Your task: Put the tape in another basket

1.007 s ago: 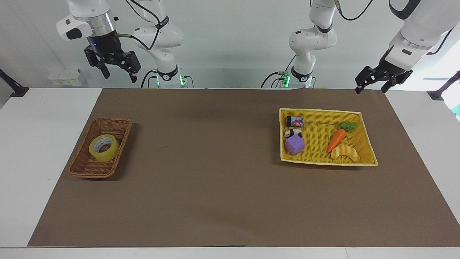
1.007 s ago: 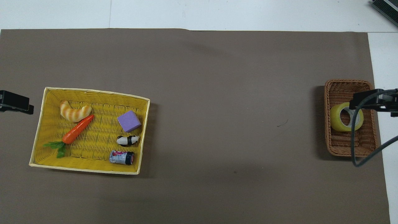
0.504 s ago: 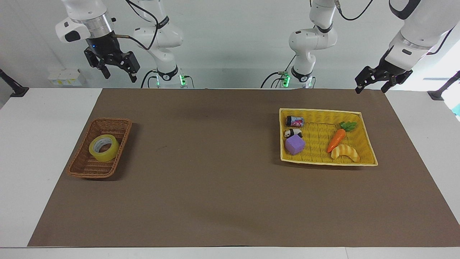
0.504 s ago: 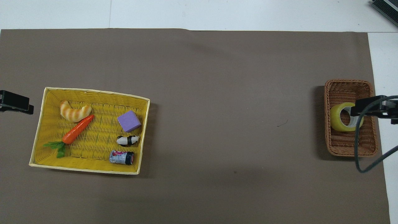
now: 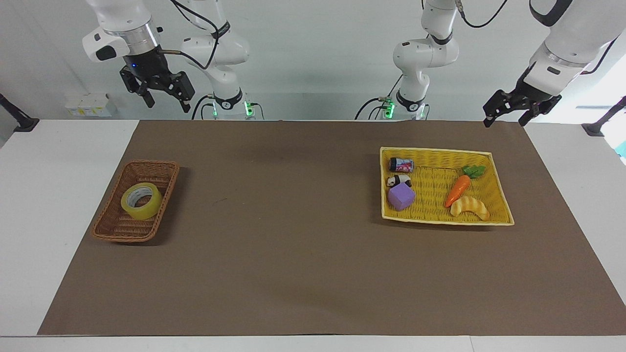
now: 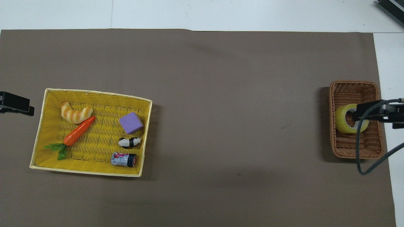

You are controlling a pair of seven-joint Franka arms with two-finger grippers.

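1. Right gripper (image 5: 164, 98) hangs high with fingers apart, empty; left gripper (image 5: 506, 115), also apart, waits above the yellow tray-basket (image 5: 499, 188).
2. Wicker basket (image 5: 110, 222) at the mat's right-arm edge could tip if bumped.
3. Tape (image 5: 142, 201) leans inside it; an off-centre pinch may slip.

The translucent yellow roll of packing tape (image 5: 141, 201) has a pale grey-white core and lies in the small brown woven wicker basket (image 5: 117, 229), well below the black right gripper (image 5: 165, 100); the flat bright yellow woven tray-basket (image 5: 494, 183), cream at its rim, lies below the black left gripper (image 5: 506, 116) and holds a plain purple cube (image 5: 401, 197), an orange carrot (image 5: 457, 190) with green leaves, a tan-striped pale croissant (image 5: 470, 207), a black-and-white panda figure (image 5: 399, 181), and a dark-ended can (image 5: 401, 165) with a red and white label; a plain dark brown mat (image 5: 303, 254) covers the white table (image 5: 44, 195).
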